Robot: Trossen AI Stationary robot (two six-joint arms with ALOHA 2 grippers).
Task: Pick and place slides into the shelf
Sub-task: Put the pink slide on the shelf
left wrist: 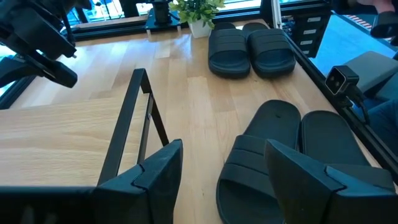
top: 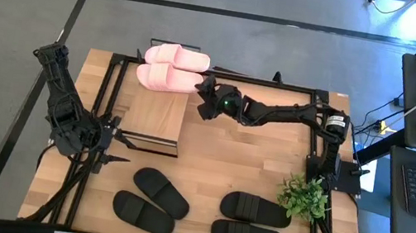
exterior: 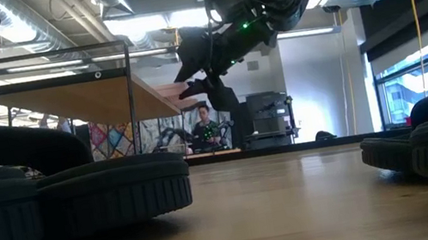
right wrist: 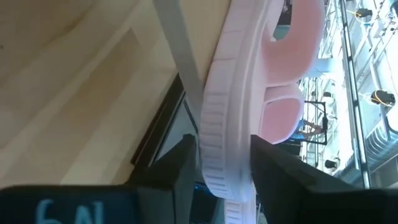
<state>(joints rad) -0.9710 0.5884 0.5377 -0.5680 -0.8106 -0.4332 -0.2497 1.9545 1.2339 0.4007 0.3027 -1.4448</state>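
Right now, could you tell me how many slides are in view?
6. Two pink slides lie on the shelf's far end, one between the right gripper's fingers. Two black pairs rest on the table's near side: left, right.

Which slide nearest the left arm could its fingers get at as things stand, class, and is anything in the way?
Probably yes: the left gripper waits open beside the shelf, with bare tabletop between it and the nearest black slide.

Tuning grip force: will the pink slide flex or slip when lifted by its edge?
The light pink foam slide probably flexes little: its ribbed sole edge looks thick. Those ribs should resist slipping between the right gripper fingers. It likely weighs little, though it may sag.
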